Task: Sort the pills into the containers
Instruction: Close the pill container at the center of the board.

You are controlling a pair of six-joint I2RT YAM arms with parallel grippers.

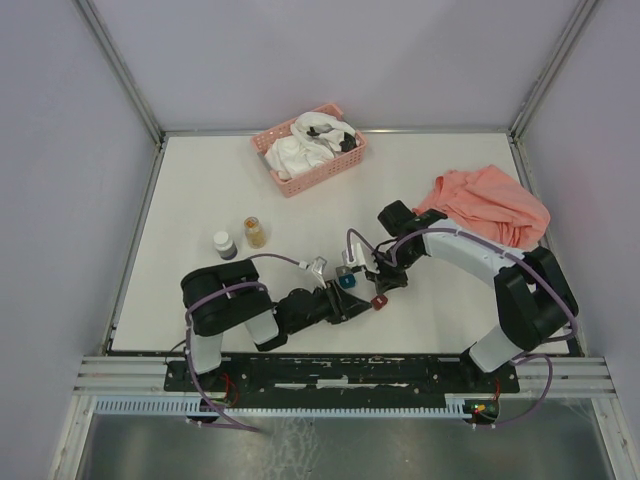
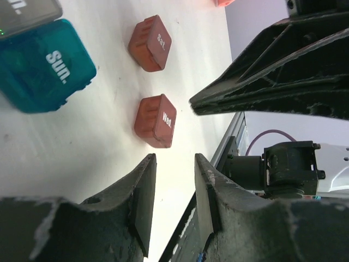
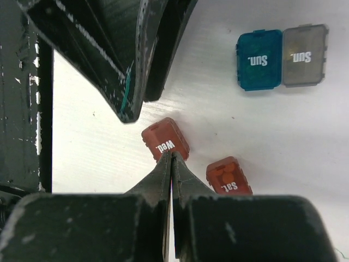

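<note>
Left gripper (image 2: 173, 188) parted, empty; right gripper (image 3: 171, 162) pressed together; rounded red plastic box (image 3: 165, 140) near.

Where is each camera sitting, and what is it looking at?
Top: high behind the robot, looking down on the table; left arm, right arm show.
Left wrist: on its arm, looks past open left fingers at the Wed. box.
Right wrist: on its arm, looks down past shut right fingers.
Both wrists see Wed. box, Sat. box, teal Sun. box.
</note>
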